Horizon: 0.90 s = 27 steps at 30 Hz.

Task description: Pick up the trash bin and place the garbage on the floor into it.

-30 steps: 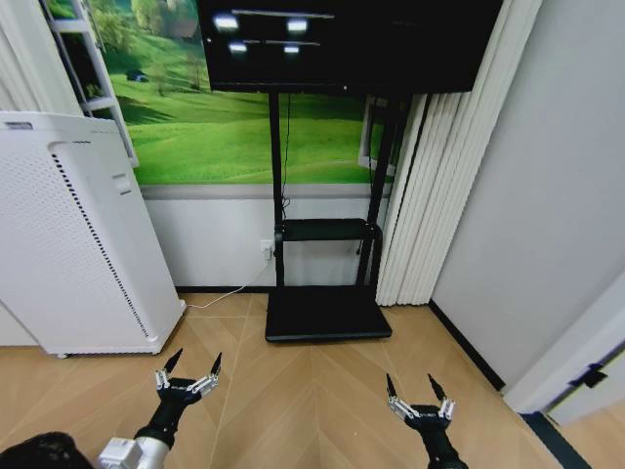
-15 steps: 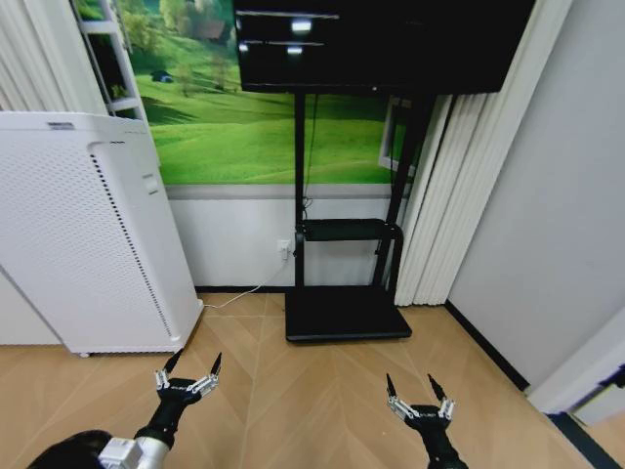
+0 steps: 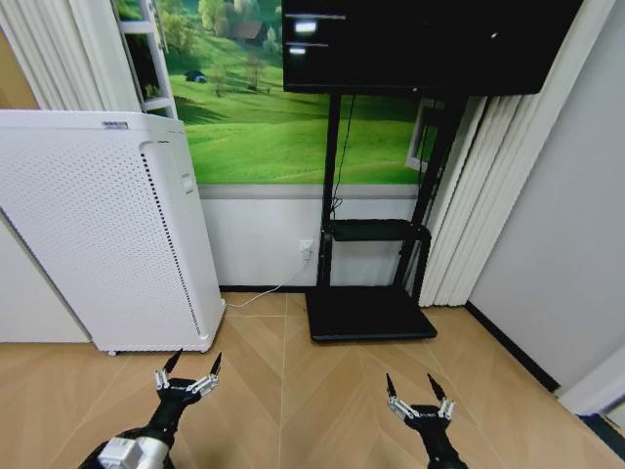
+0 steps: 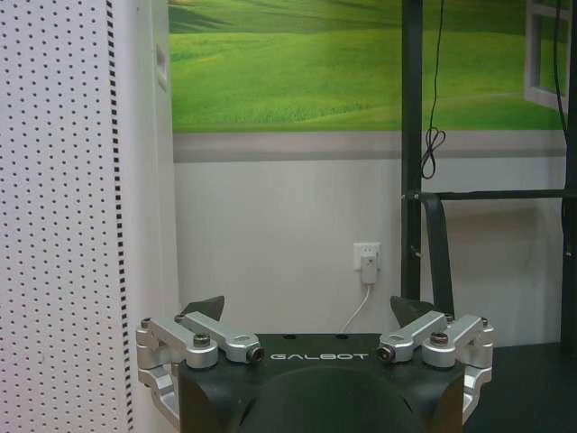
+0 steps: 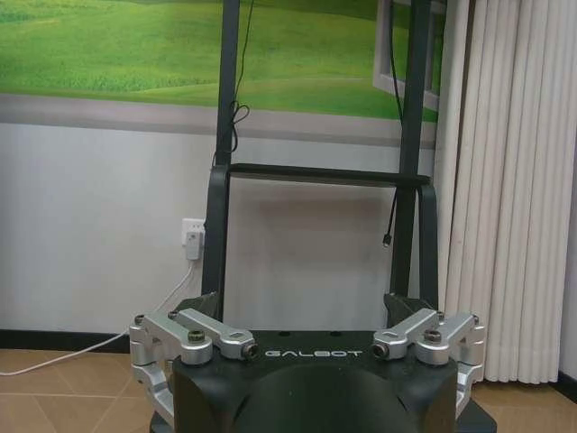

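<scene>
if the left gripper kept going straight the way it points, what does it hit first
Probably the white wall below the meadow mural, near the outlet. The open left gripper points there, with the white perforated appliance just beside that line; depth is uncertain.

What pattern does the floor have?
The floor is light tan wood laid in a chevron pattern, clearest in the head view.

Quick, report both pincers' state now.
Left pincer: open, holding nothing, low over the floor.
Right pincer: open, holding nothing.
</scene>
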Motion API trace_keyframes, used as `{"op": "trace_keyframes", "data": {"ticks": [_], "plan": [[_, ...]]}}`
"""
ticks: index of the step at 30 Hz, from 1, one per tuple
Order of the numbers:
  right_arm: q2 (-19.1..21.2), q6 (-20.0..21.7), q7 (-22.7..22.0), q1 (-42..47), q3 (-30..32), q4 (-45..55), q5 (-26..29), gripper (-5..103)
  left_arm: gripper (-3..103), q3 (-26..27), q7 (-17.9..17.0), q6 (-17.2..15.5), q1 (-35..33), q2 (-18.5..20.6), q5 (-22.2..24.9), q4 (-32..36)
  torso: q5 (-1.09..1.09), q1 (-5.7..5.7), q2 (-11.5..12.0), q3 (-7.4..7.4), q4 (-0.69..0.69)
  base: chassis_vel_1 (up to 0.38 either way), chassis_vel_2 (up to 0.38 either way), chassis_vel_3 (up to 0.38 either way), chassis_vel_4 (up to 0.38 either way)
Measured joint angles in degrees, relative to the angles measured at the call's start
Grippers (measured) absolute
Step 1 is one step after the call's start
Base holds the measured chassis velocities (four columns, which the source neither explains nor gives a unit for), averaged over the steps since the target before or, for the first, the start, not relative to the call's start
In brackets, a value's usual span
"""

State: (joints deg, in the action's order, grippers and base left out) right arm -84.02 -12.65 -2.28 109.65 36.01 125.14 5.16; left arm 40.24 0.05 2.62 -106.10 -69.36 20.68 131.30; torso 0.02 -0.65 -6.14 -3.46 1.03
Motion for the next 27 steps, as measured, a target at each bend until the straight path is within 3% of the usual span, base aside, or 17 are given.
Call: {"op": "trace_keyframes", "data": {"ticks": [20, 27], "plan": [[0.0, 0.0, 0.0, 0.0, 0.0, 0.0, 0.0, 100, 100, 0.0, 0.0, 0.0, 0.0, 0.0, 0.0, 0.0, -0.03, 0.00, 0.0, 0.00, 0.01, 0.084, 0.085, -0.087, -0.083], [0.0, 0.0, 0.0, 0.0, 0.0, 0.0, 0.0, 100, 100, 0.0, 0.0, 0.0, 0.0, 0.0, 0.0, 0.0, 0.00, 0.00, 0.0, 0.00, 0.00, -0.014, -0.035, 0.021, 0.022]]}}
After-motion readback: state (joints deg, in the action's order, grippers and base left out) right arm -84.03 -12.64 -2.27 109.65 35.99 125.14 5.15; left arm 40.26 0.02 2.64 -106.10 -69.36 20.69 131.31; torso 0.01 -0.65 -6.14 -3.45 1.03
